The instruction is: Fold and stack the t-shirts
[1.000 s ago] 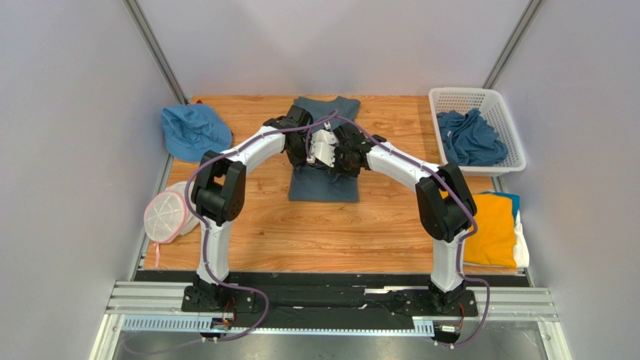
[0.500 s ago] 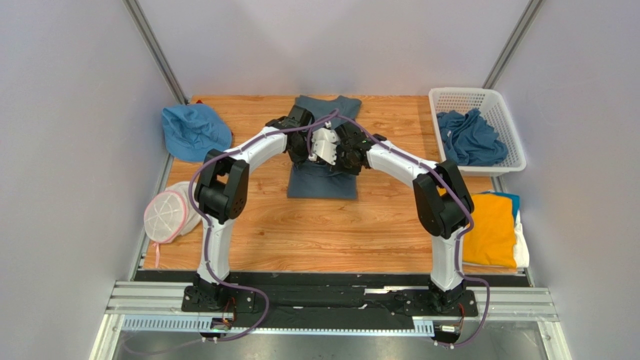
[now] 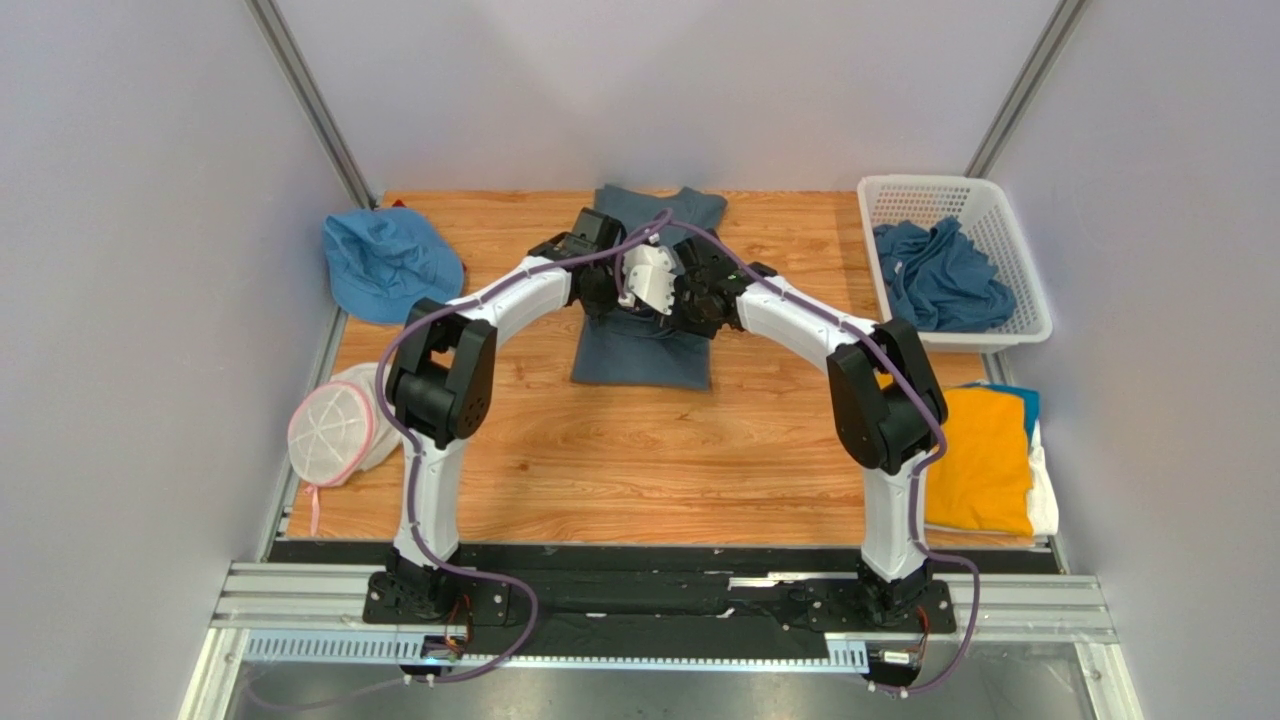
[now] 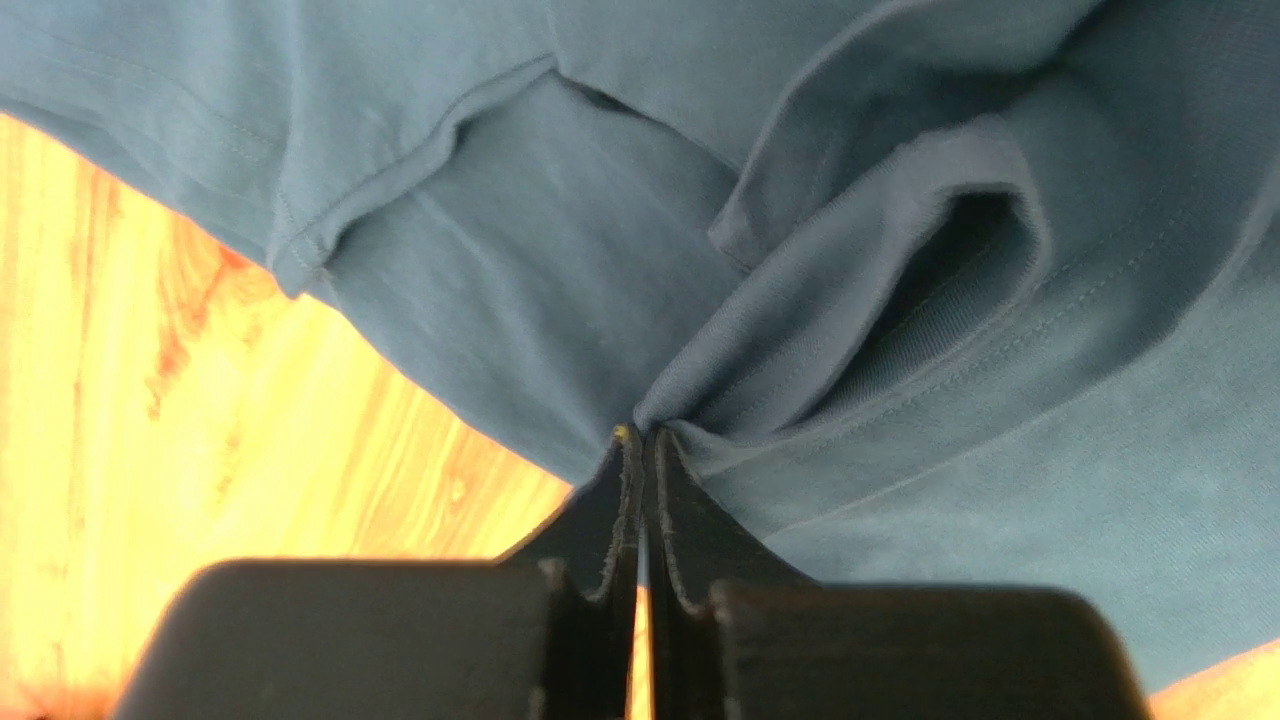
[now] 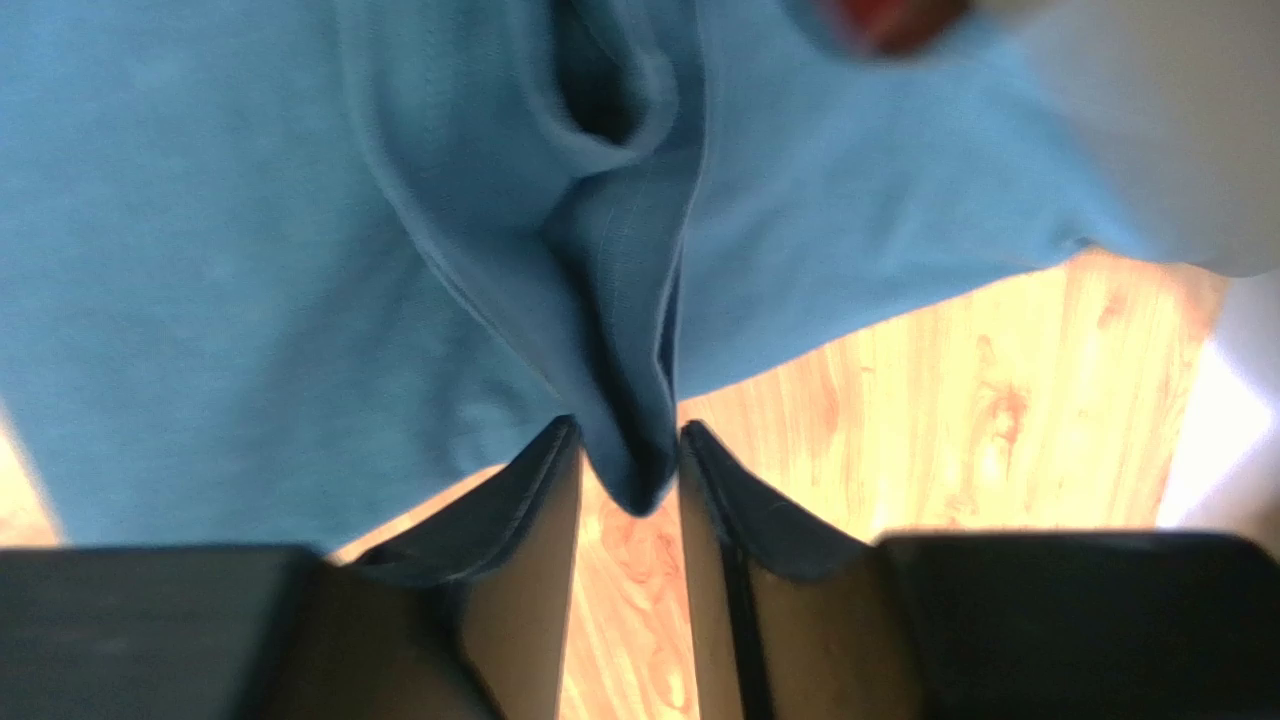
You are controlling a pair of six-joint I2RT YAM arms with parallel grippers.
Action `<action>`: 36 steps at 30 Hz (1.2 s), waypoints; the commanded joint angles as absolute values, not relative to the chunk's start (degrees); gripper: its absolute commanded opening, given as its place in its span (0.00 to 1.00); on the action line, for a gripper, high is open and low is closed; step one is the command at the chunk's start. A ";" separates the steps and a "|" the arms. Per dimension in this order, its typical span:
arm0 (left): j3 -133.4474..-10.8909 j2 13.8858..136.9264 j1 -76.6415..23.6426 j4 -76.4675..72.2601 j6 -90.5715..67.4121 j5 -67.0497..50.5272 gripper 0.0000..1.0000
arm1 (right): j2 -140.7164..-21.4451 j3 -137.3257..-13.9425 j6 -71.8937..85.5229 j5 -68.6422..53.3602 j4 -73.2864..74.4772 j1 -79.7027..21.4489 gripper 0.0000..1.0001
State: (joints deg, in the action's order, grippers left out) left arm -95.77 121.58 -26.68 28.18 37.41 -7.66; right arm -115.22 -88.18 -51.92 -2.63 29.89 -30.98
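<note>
A dark slate-blue t-shirt (image 3: 643,360) lies half folded at the middle far side of the table, both wrists close together above it. In the left wrist view my left gripper (image 4: 643,438) is shut on a bunched pinch of this t-shirt (image 4: 902,300), just above the wood. In the right wrist view my right gripper (image 5: 630,438) has its jaws parted, and a hanging fold of the same t-shirt (image 5: 226,270) droops loosely between the tips. More slate-blue t-shirts (image 3: 939,278) fill a basket. A mustard-yellow t-shirt (image 3: 984,458) tops a stack at the right edge.
The white plastic basket (image 3: 932,188) stands at the far right corner. A bright blue floppy hat (image 3: 391,258) lies at the far left. A round white mesh pouch (image 3: 331,432) with pink edging sits at the left edge. Grey walls close in on both sides.
Both wrists have carried the t-shirt's lifted edge toward the far side, and its near hem has drawn back. The right gripper's jaws have parted; the left stays shut.
</note>
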 commanded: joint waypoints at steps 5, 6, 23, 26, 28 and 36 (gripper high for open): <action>-91.32 115.49 -27.16 21.98 39.38 -8.88 0.10 | -115.49 -91.23 -48.08 4.04 22.50 -25.66 0.45; -90.97 115.31 -27.07 21.10 39.29 -8.53 0.11 | -115.58 -91.23 -48.16 4.22 22.33 -25.49 0.47; -85.44 111.10 -26.54 6.69 35.95 -1.68 0.69 | -116.28 -90.53 -47.46 7.20 19.87 -23.91 0.50; -82.45 108.90 -26.54 2.56 35.68 1.83 0.70 | -115.14 -88.34 -47.20 8.00 18.38 -23.47 0.50; -80.08 106.54 -26.54 0.54 35.60 3.25 0.71 | -113.39 -86.15 -46.76 8.26 17.49 -22.94 0.50; -73.58 100.20 -25.75 -1.13 35.42 3.95 0.75 | -108.02 -82.44 -42.81 1.68 21.71 -23.02 0.53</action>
